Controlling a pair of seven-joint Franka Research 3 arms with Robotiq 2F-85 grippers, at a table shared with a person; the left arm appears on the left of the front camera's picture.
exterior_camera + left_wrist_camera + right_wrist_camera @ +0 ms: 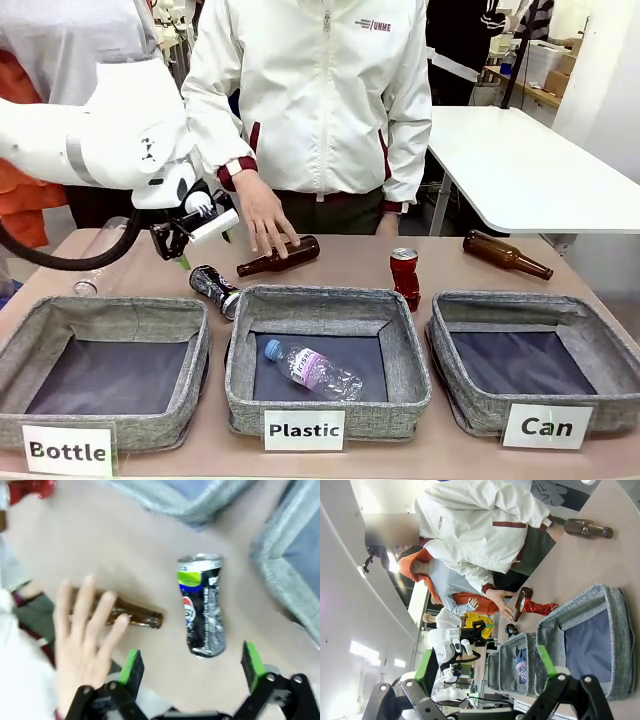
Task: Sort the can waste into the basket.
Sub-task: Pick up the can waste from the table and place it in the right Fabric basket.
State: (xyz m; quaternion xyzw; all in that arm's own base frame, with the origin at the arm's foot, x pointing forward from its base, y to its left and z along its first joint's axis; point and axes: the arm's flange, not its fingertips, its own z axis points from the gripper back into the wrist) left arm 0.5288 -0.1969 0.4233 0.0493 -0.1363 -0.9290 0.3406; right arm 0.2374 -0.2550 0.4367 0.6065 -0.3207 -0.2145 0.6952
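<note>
Left gripper point(192, 667): its green-padded fingers are held wide apart with nothing between them, and it is poised above the table at far left, near the dark can.
Right gripper point(487, 665): its fingers are spread apart and nothing is gripped.
Dark can point(215, 288): it is laid on its side, dented, just behind the gap between the left and middle baskets. A blue, white and red mark is seen, but the writing is blurred.
Red can point(405, 275): it is stood upright behind the middle basket's right far corner.
Right basket point(530, 305): it is labelled "Can".
Middle basket point(325, 297): it is labelled "Plastic", and a clear bottle point(315, 368) is laid inside.
Left basket point(100, 305): it is labelled "Bottle".
Person's hand point(265, 215): it is rested on a brown bottle point(280, 258) at far centre.
Second brown bottle point(505, 253): it is laid at far right.
</note>
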